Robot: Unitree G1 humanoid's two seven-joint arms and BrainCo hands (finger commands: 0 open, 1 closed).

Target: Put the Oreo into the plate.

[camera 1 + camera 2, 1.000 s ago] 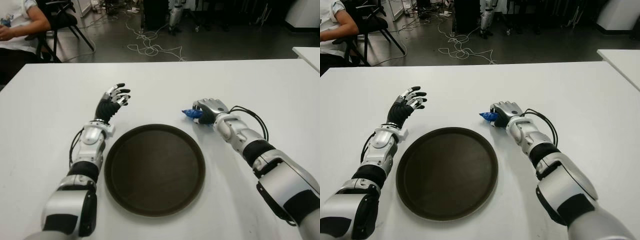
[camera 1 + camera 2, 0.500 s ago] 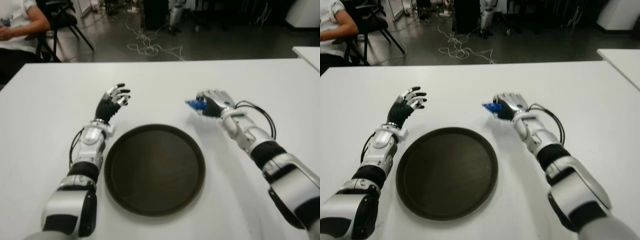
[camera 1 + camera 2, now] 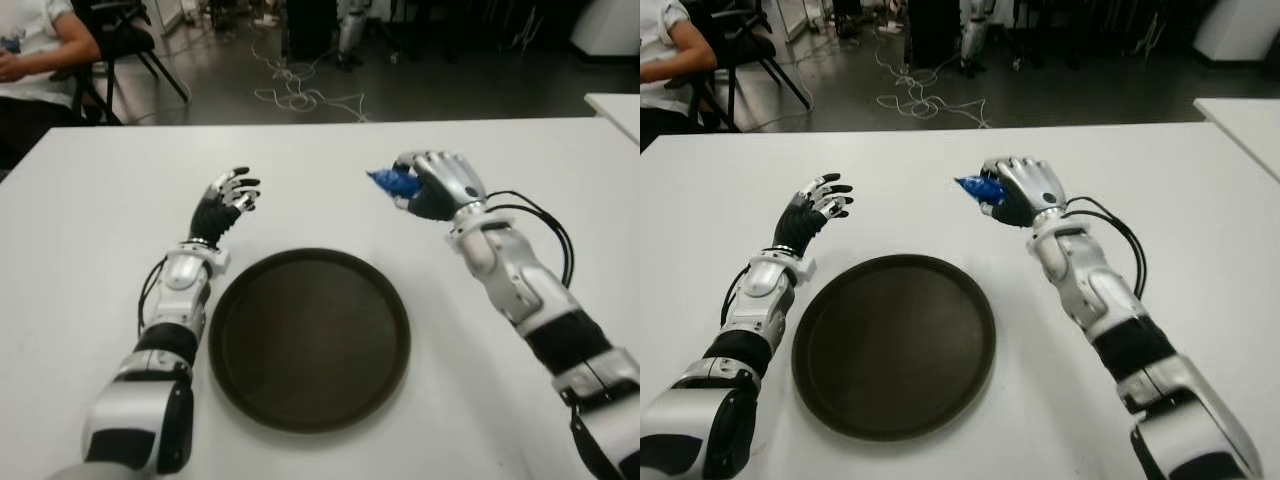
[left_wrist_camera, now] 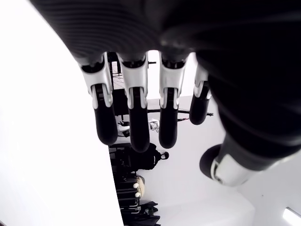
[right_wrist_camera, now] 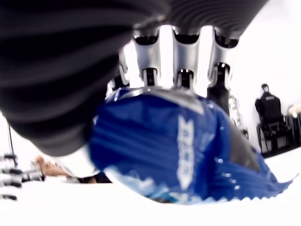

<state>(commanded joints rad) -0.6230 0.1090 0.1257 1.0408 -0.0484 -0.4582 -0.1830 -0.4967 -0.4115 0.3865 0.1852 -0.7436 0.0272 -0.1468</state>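
Note:
A blue Oreo packet [image 3: 388, 181] sticks out of my right hand [image 3: 432, 186], whose fingers are curled tight around it; the right wrist view shows the blue wrapper [image 5: 188, 150] filling the palm. The hand hangs above the white table [image 3: 90, 200], beyond the far right rim of the plate. The plate [image 3: 309, 338] is a round dark brown tray lying flat in front of me with nothing in it. My left hand [image 3: 226, 201] shows to the left of the plate's far edge, fingers spread and holding nothing.
A person sits on a chair [image 3: 120, 40] beyond the table's far left corner. Cables [image 3: 300, 95] lie on the floor behind the table. A second white table's corner [image 3: 615, 105] shows at the far right.
My right hand has risen off the table with the Oreo packet. The left hand has not moved.

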